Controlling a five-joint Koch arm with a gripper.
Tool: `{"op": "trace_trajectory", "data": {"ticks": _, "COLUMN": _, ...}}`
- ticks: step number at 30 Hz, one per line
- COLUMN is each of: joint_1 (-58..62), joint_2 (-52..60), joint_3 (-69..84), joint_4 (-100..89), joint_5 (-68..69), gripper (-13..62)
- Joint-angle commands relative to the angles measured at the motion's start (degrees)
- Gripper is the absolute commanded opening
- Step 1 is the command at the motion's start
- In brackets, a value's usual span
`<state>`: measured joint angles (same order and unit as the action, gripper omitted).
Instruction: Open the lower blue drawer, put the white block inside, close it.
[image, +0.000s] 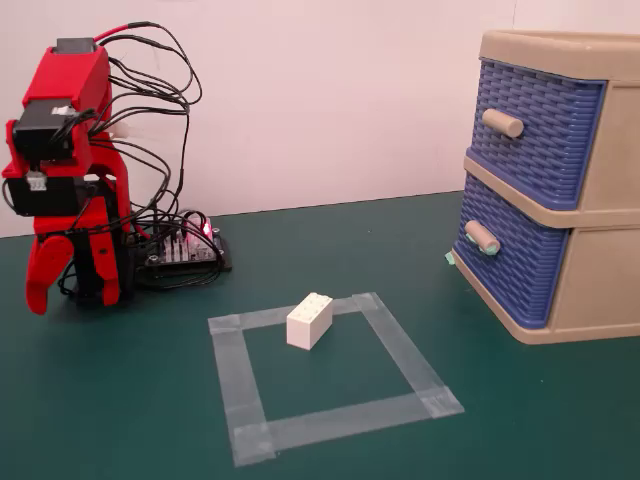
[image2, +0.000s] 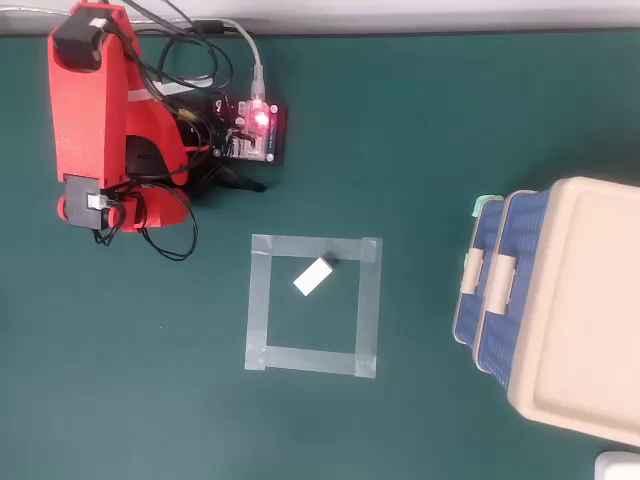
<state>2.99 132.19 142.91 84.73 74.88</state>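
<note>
The white block lies inside a square of grey tape in the middle of the green table; it also shows in the overhead view. The lower blue drawer of the beige cabinet is shut, and its teal-tipped handle faces the block. In the overhead view its front and handle show at the right. My red arm is folded at the far left. My gripper hangs down near the table, far from the block and empty. Both tips show. The arm hides them in the overhead view.
The upper blue drawer with a plain beige handle is shut. A controller board with a lit red light and loose black cables sits next to the arm's base. A white wall stands behind the table.
</note>
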Motion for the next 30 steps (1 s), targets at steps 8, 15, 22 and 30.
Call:
{"op": "trace_trajectory", "data": {"ticks": 8, "joint_1": 0.4, "joint_2": 2.5, "joint_3": 0.8, "joint_4": 10.2, "joint_5": 0.0, "gripper": 34.5}}
{"op": "trace_trajectory", "data": {"ticks": 15, "joint_1": 0.0, "joint_2": 2.5, "joint_3": -18.4, "joint_4": 10.5, "joint_5": 0.6, "gripper": 33.8}}
{"op": "trace_trajectory", "data": {"ticks": 22, "joint_1": -27.9, "joint_2": -11.7, "joint_3": -49.3, "joint_4": 4.5, "joint_5": 30.1, "gripper": 33.8}}
{"op": "trace_trajectory", "data": {"ticks": 30, "joint_1": -70.7, "joint_2": -31.6, "joint_3": -55.8, "joint_4": -26.6, "joint_5": 80.5, "gripper": 33.7}}
